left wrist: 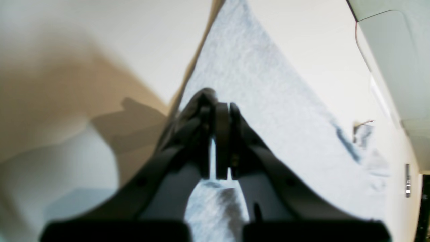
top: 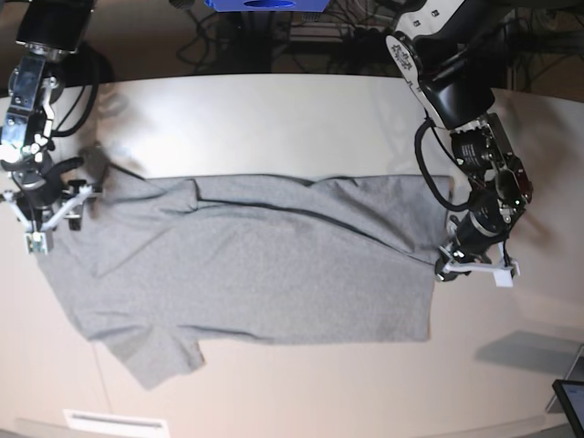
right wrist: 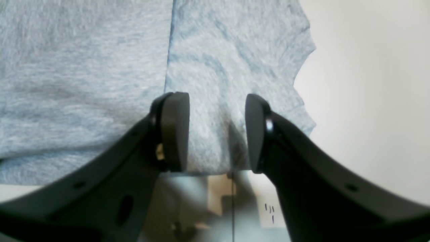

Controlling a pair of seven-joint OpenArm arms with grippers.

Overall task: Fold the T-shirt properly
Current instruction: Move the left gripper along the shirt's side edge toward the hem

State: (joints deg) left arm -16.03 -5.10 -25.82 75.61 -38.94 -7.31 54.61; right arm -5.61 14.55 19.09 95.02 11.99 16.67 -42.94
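Beige table (top: 274,119), T-shirt (top: 265,265) being folded, cables behind

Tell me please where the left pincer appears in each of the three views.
Left wrist view: left pincer at centre, shut on the T-shirt.
Right wrist view: not in it; only the open right pincer shows.
Base view: right side, at the T-shirt's right edge.
Shared landmark: the grey T-shirt, on the pale table.

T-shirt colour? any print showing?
Heather grey T-shirt, plain, no print visible. Clearest in the base view.
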